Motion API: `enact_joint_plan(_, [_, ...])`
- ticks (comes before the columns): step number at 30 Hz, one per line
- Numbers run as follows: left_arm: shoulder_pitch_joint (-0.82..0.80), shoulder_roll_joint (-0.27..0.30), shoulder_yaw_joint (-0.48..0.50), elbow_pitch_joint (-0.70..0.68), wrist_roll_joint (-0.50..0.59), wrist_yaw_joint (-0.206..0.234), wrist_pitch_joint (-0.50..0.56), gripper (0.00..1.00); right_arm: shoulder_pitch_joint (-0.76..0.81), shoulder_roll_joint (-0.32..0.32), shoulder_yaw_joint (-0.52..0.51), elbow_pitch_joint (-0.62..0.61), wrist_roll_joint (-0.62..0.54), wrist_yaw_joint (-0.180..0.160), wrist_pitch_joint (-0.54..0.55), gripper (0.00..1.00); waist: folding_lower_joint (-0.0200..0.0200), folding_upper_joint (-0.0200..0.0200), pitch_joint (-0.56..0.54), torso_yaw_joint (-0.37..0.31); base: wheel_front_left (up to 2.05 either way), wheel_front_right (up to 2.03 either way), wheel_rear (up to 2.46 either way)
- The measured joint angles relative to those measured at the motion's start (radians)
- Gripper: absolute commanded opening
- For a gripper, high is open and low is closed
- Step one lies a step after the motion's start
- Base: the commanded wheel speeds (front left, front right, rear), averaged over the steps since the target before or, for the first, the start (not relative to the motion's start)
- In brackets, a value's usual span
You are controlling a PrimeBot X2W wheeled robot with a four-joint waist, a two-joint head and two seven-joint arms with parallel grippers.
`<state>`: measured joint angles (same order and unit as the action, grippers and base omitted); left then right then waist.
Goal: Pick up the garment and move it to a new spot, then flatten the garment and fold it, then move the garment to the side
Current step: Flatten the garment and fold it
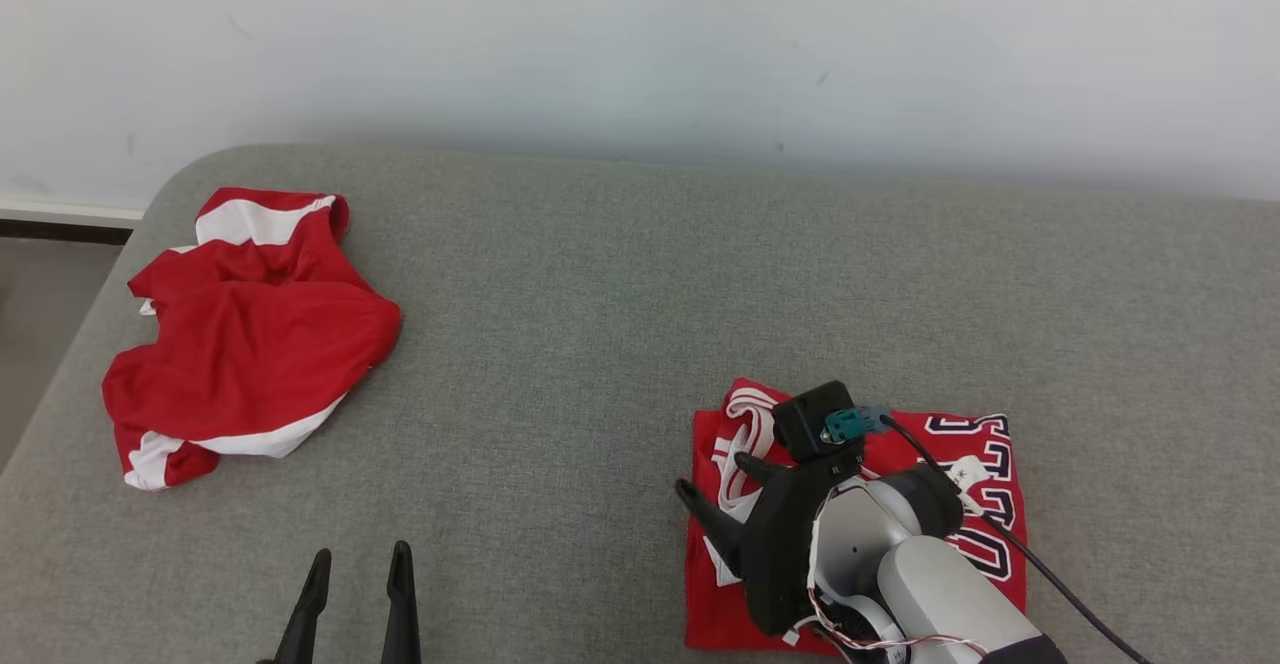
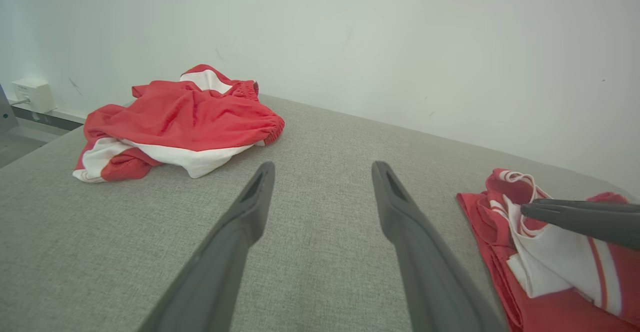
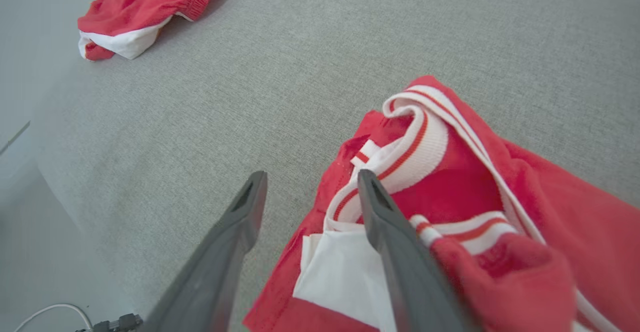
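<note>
Jersey (image 1: 710, 614), red with white trim and dark-edged lettering, lies folded into a rough rectangle on the right part of the grey upholstered surface (image 1: 600, 344), near its front edge. At the far left of that surface, well apart from the jersey, a pair of red shorts (image 1: 250, 324) with white panels sits crumpled in a heap close to the rounded corner. The left wrist view shows the shorts (image 2: 185, 117) in front of the pale wall (image 2: 400, 47), with a small white box (image 2: 32, 94) low on that wall further left. Next comes the left gripper (image 1: 361, 549), at the bottom edge of the head view, with its two dark fingers spread wide over bare fabric. In its own view the left gripper (image 2: 323, 164) has nothing between its fingers. Further right, the right gripper (image 1: 712, 472) is over the left edge of the jersey, its fingers pointing up and to the left. Its own camera shows the right gripper (image 3: 311, 173) parted and holding nothing. One finger is over grey fabric and the other over the striped neckband of the jersey (image 3: 450, 182). Whether that finger touches the cloth I cannot tell. A black cable (image 1: 1000, 534) runs back from the wrist across the jersey's lettered right side.
</note>
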<state>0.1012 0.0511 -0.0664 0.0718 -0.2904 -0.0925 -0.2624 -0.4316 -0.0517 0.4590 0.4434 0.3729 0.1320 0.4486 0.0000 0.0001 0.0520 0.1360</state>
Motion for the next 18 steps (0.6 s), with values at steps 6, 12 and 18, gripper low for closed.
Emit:
enact_joint_plan(6, [0.004,0.000,0.010,0.004,0.001,-0.001,0.000,1.00,-0.015,0.002,-0.029,-0.056,0.071,0.000,-0.090,1.00,0.0000,0.0000,-0.017,-0.013,0.00,0.00,0.00])
enact_joint_plan(12, [0.017,0.000,0.016,0.001,0.005,-0.004,0.000,1.00,-0.008,-0.007,-0.188,-0.095,-0.023,0.000,-0.151,1.00,0.0000,0.0000,-0.035,-0.030,0.00,0.00,0.00])
enact_joint_plan(18, [0.022,0.000,0.016,-0.003,0.006,-0.004,0.000,1.00,0.096,-0.042,-0.345,-0.138,-0.123,0.000,-0.150,1.00,0.0000,0.0000,-0.045,-0.043,0.00,0.00,0.00])
